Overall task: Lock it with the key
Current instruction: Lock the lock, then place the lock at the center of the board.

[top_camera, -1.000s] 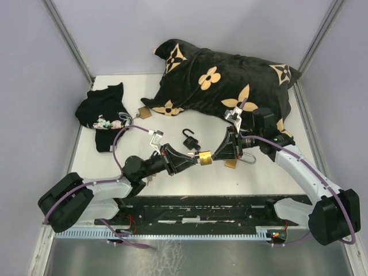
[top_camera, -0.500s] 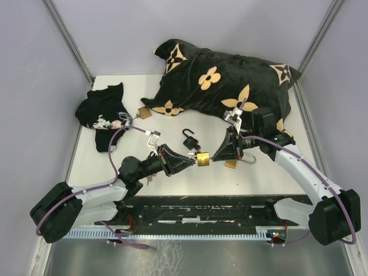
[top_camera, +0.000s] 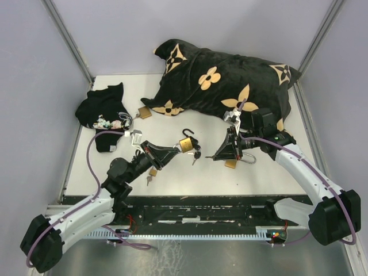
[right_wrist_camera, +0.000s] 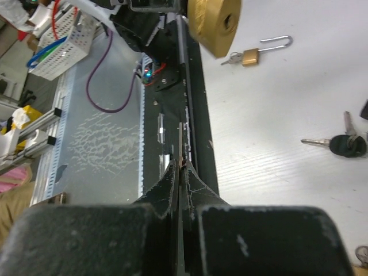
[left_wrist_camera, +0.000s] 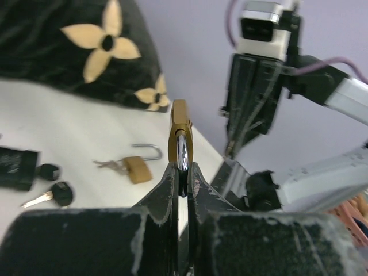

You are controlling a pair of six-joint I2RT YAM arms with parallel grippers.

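A brass padlock (top_camera: 185,144) is held up off the table by my left gripper (top_camera: 176,148), which is shut on its silver shackle. In the left wrist view the padlock (left_wrist_camera: 179,129) stands edge-on just above the gripper (left_wrist_camera: 183,171). My right gripper (top_camera: 217,156) points at it from the right, a short gap away. It is shut on a thin key (right_wrist_camera: 182,144), whose blade sticks out past the gripper (right_wrist_camera: 180,167). The padlock's keyhole end (right_wrist_camera: 214,26) shows at the top of the right wrist view.
A black padlock (left_wrist_camera: 11,167) with black-headed keys (top_camera: 195,155) lies under the held lock. A small brass padlock (top_camera: 232,163) with open shackle lies below the right gripper; others lie at the back (top_camera: 144,112) and near the left arm (top_camera: 152,172). A black cushion (top_camera: 224,80) and a black cloth (top_camera: 103,112) lie behind.
The left arm drew the brass padlock back to the left and toward the back of the table, away from the right gripper where the two had met. The right gripper closed fully on the key.
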